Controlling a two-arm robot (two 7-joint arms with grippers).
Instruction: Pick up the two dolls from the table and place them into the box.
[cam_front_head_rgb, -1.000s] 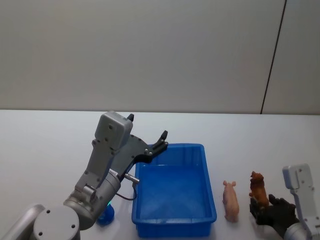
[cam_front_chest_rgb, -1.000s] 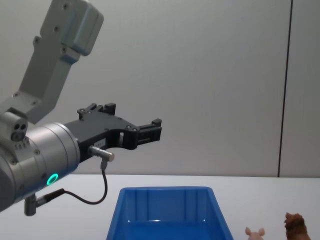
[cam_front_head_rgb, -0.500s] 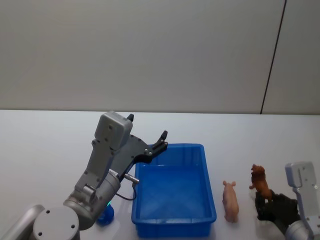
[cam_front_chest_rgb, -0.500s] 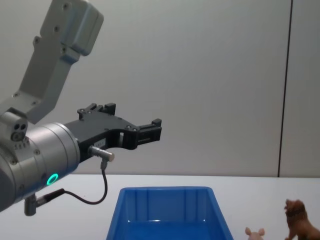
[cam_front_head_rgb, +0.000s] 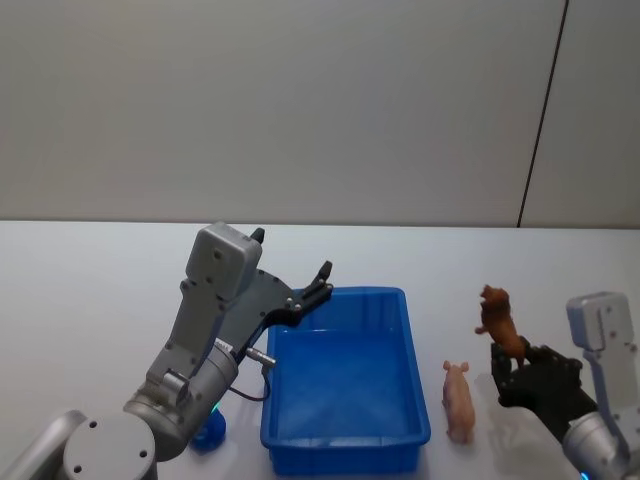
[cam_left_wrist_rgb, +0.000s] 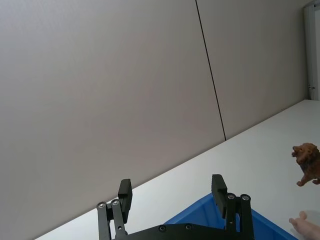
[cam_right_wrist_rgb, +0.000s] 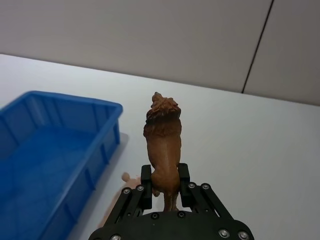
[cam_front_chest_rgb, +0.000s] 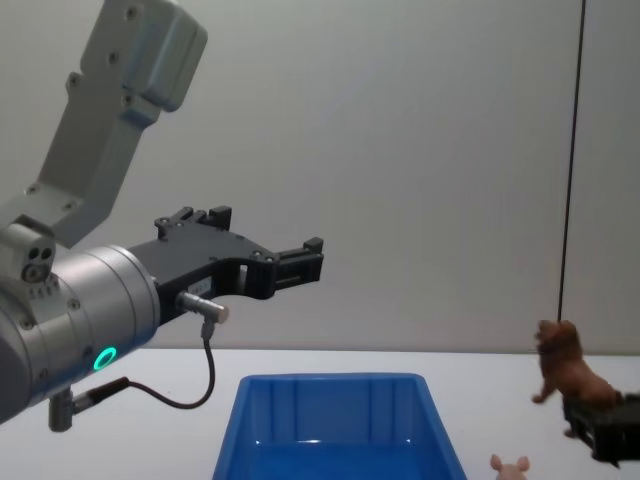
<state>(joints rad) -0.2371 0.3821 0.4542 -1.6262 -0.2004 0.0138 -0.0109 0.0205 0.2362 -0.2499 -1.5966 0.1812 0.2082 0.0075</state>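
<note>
The right gripper, squeezing the brown doll, has lifted it off the table toward the box; the left gripper hovers open

1. Head view looks forward and down onto the table and box.
2. Chest view sits lower, facing across the table.
3. Left wrist view looks past the left gripper.
4. Right wrist view sits close behind the right gripper; all four share the box and reddish-brown doll.
</note>
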